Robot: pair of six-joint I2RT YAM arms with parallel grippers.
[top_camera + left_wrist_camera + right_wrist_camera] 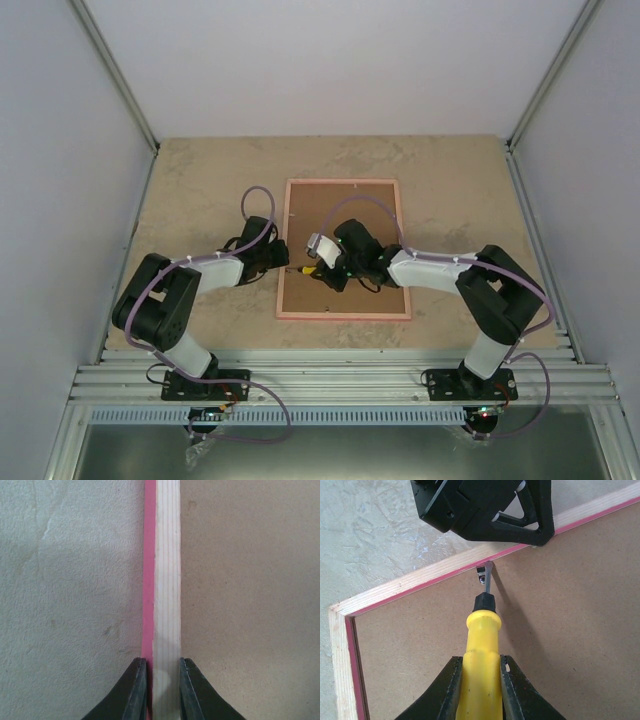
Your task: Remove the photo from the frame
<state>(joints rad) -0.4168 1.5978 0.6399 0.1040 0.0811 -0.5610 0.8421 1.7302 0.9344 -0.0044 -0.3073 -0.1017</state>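
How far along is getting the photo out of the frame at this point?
Done: the thin pink wooden frame lies face down, brown fibreboard backing up. In hand: the left gripper pinches its side rail, and the right gripper holds a yellow-handled screwdriver, tip at a small metal tab. Left: the backing is still seated; no photo is out.

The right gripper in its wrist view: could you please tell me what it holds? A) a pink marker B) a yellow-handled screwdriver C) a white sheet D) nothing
B: the right gripper is shut on the yellow-handled screwdriver, whose tip meets a metal tab at the edge of the frame.
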